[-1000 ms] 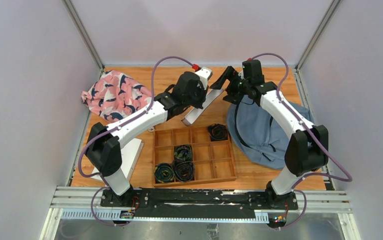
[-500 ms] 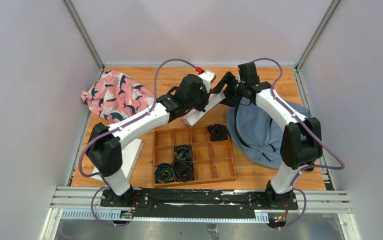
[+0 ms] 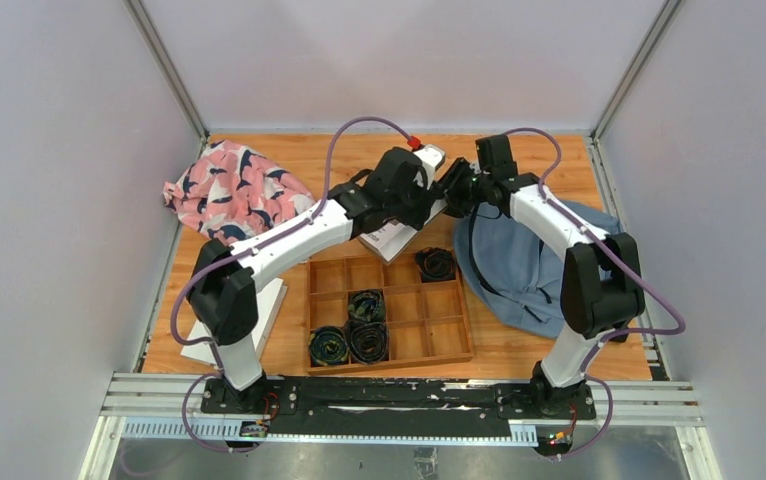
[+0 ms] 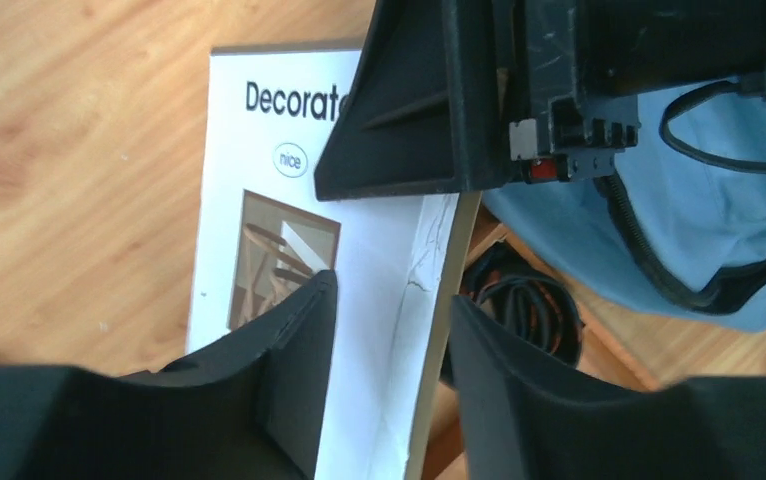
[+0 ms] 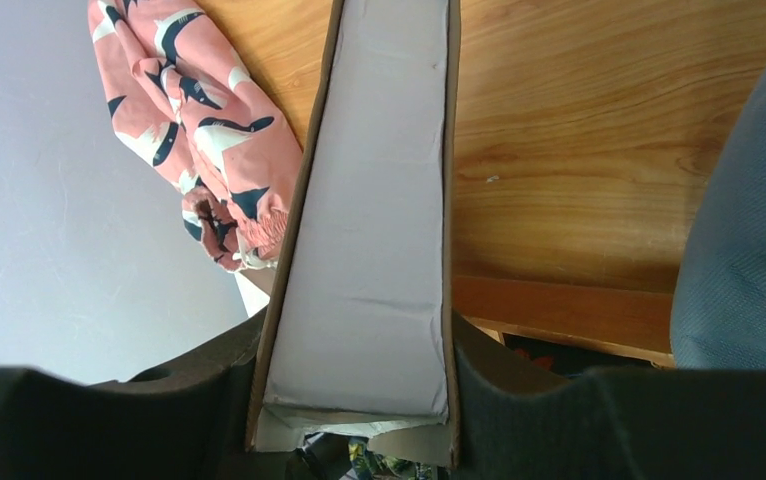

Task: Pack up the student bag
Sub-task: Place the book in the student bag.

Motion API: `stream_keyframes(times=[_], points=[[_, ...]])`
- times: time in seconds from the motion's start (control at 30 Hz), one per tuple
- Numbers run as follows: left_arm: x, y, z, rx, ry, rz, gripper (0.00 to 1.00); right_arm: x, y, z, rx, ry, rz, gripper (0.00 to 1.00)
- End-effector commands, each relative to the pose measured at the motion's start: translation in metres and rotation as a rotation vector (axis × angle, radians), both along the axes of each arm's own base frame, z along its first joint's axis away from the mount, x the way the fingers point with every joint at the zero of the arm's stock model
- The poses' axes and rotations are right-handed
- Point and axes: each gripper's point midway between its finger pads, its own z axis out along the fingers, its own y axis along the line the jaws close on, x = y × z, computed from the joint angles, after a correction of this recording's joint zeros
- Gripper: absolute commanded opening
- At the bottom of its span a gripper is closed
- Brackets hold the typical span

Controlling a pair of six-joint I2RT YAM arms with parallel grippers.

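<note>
Handover is the step you are working through: the white book is sitting between your two pincers, above the table. Your right pincer is clamping the book across its thickness, with both fingers pressing on the cardboard edges. Your left pincer is standing with its jaws parted on either side of the book's edge. White cover is showing between them, so I am reading it as not gripping.

The backpack is lying slumped just beside and below the right pincer, on its outer side.

Before drawing the left arm off, be checking that the right grip is sitting square. It is holding one end of a long book, and the free end is likely to sag. Be sliding the left fingers straight off along the cover, not sideways.

Counting for you:
- one backpack
- one book in hand
- one more flat white thing well nearside and to the left of the left pincer
- one pink cloth off to the left pincer's left
- one wooden tray just nearside of both pincers
- four dark rolls in the tray
</note>
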Motion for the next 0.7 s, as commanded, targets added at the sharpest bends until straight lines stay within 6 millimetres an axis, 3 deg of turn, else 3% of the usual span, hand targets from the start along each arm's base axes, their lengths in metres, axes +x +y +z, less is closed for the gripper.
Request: stream_keyframes(times=[0.0,0.2,0.3,0.47,0.67], points=[[-0.001,0.000,0.033,-0.004,-0.010,0.010,0.60,-0.008,0.003,0.006,0.038,-0.042,0.071,0.00],[-0.004,0.032,0.084,-0.024,-0.089,0.120,0.81,-0.002,-0.017,0.037,0.092,-0.200,0.075,0.00],[-0.004,0.055,0.096,-0.081,-0.090,0.202,0.95,-0.002,-0.029,0.057,0.097,-0.288,0.075,0.00],[0.007,0.102,0.088,-0.109,-0.038,0.362,1.00,-0.004,-0.046,0.085,0.109,-0.398,0.070,0.00],[0.009,0.116,0.071,-0.266,0.084,0.384,1.00,-0.011,-0.058,0.106,0.127,-0.467,0.081,0.00]])
